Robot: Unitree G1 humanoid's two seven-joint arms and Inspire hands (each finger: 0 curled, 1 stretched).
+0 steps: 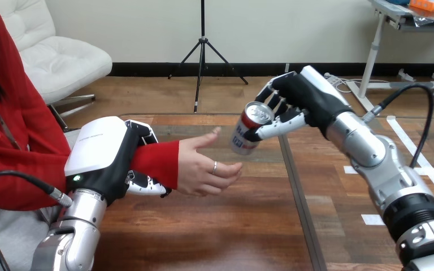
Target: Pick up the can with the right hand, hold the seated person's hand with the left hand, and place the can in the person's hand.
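Silver-topped can (250, 129): hung tilted above the tabletop (231, 226), gripped by the right hand (294, 99), base pointing down-left.
Person's hand (206, 166): lay open just left of the can's base, apart.
Left hand (110, 158): curled round the person's red-sleeved wrist (166, 164).

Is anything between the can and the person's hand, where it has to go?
Nothing visible. The right hand holds the can tilted in the air just beside the person's hand. The left hand grips the person's wrist, clear of the palm.
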